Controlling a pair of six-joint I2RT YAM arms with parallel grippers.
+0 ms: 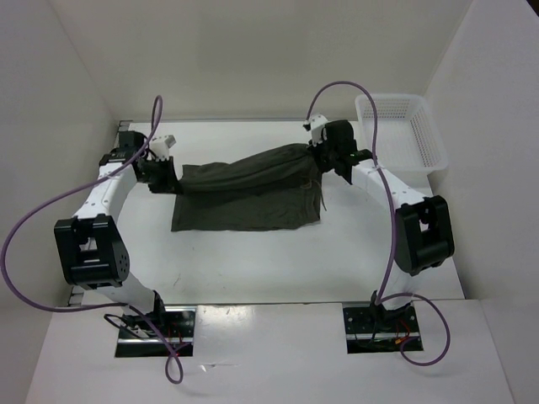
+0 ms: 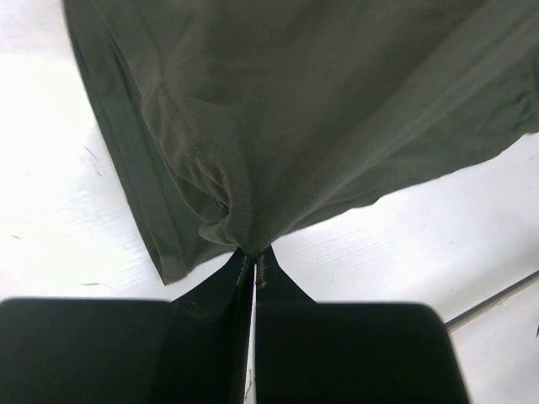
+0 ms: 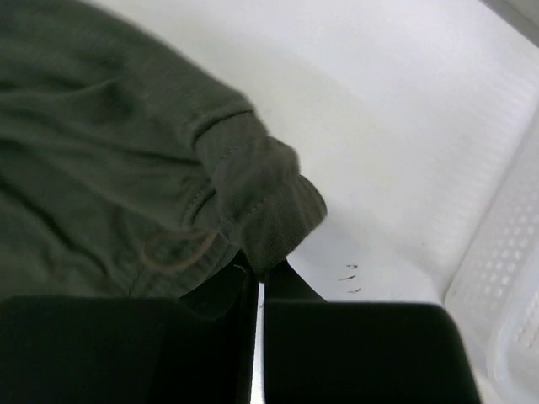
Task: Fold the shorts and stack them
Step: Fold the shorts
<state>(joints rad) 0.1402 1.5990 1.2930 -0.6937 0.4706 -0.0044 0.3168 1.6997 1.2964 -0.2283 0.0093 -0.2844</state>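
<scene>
Top external view shows my left gripper [image 1: 165, 178] and right gripper [image 1: 319, 156] clamped on opposite ends of the shorts [image 1: 244, 198], holding their far edge up mid-table, seemingly to fold it toward the near edge.

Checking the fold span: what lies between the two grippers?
Only the shorts, hanging between the left gripper and the right gripper, each shut on fabric; the top view shows it.

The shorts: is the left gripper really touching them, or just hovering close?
Touching. In the left wrist view the left gripper is shut on a bunched edge of the shorts, the fabric pinched right between its tips.
</scene>
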